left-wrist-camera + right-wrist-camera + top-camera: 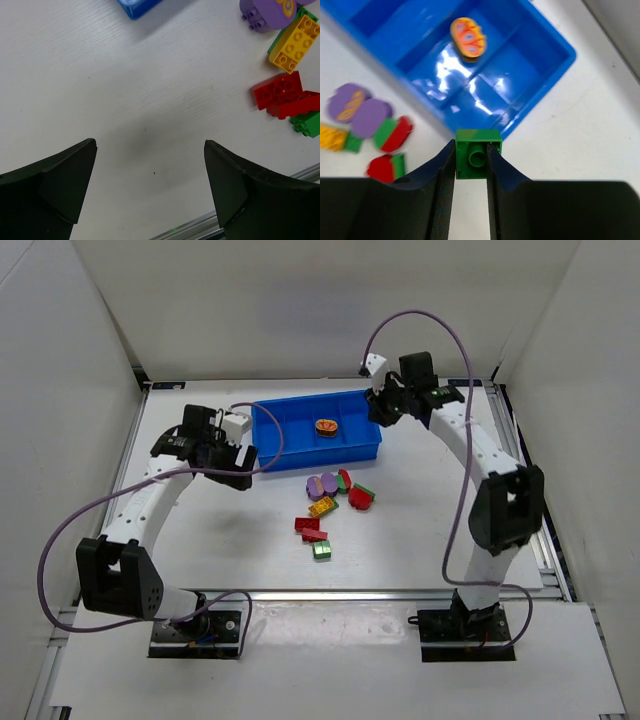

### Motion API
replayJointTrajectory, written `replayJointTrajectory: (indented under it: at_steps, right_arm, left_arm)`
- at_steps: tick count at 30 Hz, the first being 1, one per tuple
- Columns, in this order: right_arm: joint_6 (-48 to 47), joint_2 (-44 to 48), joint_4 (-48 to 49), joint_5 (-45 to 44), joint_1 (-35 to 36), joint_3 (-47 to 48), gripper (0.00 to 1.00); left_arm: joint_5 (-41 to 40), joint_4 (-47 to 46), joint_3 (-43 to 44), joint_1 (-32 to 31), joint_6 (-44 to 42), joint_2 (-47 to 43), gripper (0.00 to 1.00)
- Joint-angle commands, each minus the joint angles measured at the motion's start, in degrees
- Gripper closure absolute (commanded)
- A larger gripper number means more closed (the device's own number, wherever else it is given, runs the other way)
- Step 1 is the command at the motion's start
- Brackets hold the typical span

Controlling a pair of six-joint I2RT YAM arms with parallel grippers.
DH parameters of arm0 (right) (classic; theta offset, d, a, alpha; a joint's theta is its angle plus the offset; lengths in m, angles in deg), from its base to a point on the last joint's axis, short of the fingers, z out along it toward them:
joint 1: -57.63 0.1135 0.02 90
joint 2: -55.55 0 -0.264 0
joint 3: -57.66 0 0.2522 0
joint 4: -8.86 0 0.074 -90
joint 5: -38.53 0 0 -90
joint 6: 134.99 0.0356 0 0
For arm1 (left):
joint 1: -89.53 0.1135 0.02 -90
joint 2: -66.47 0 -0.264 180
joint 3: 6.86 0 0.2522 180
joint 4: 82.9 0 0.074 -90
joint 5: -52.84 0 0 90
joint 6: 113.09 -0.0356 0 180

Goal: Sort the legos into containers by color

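Two grippers stood at opposite ends of the blue tray (pixel 268 443), which lay along the far edge of the bench (pixel 420 530), near its middle. The right gripper (pixel 472 150), at the tray's right end toward the far right corner of the bench, was clamped narrowly on a green brick (pixel 478 161). The brick's hollow underside faced the wrist camera, and it hung over the rim of the tray's end compartment. One orange oval brick (pixel 327 426) lay flat in the second compartment from the tray's right end; the other compartments showed only bare blue plastic.

The left gripper (pixel 150 145) hung just beside the tray's near left corner with its jaws spread wide, nothing between them but white bench top. Its fingers (pixel 55 185) touched no brick.

Several loose pieces were bunched at mid-bench, just on the near side of the tray. Two purple ovals (pixel 322 484) sat closest to it, touching each other, with a yellow brick (pixel 322 506) just beside them. A red-and-green piece (pixel 360 496) lay to their right. Red bricks (pixel 310 528) and a small green one (pixel 322 550) lay nearest the arms' edge of the bench.
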Motion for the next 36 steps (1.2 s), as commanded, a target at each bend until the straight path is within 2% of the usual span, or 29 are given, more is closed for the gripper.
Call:
replayJointTrajectory:
  at_steps: [1, 6, 13, 16, 20, 21, 22, 24, 30, 35, 36]
  right_arm:
    - [0.7, -7.3, 0.5, -0.4, -1.8, 7.8, 0.90]
    - [0.9, -19.7, -1.3, 0.1, -2.9, 21.5, 0.89]
    - [-0.6, -26.6, 0.0, -1.3, -1.2, 25.3, 0.88]
    - [-1.7, -27.9, 0.4, -2.4, -0.5, 25.2, 0.80]
    - [-1.4, -28.3, 0.9, -2.8, -0.1, 24.9, 0.52]
    - [-1.4, -28.4, 1.0, -3.2, 0.3, 24.8, 0.41]
    - [-1.5, -28.4, 1.3, -3.8, 0.4, 24.6, 0.35]
    - [-1.4, -28.0, 1.9, -5.2, 1.0, 24.1, 0.29]
    - [0.4, -22.7, 2.2, -7.7, 0.4, 21.4, 0.28]
    - [3.8, -9.0, 0.8, -8.5, -3.4, 13.6, 0.28]
    - [4.5, -6.9, 0.1, -8.1, -6.0, 12.1, 0.28]
  left_arm:
    - [1.1, -0.2, 3.6, 0.3, -0.6, 0.4, 0.01]
    - [0.4, -0.2, 3.9, 0.4, -0.7, 0.2, 0.00]
    - [-0.4, -0.2, 1.4, 0.5, -1.0, -1.3, 0.01]
    - [0.1, 0.2, 0.9, 0.5, -1.6, -2.2, 0.01]
    - [3.0, 1.3, 0.5, 0.5, -3.7, -2.5, 0.00]
    - [5.9, 1.7, 0.4, 0.6, -5.6, -2.6, 0.01]
    - [7.3, 2.1, 0.2, 0.6, -6.7, -2.8, 0.01]
    - [10.9, 2.3, -0.2, 0.5, -9.7, -3.6, 0.01]
    - [21.8, 7.6, 2.8, -0.8, -19.5, -1.8, 0.01]
    - [23.5, 9.0, 3.7, -9.2, -27.1, 0.9, 0.05]
    - [23.3, 9.0, 3.6, -10.5, -27.9, 2.0, 0.08]
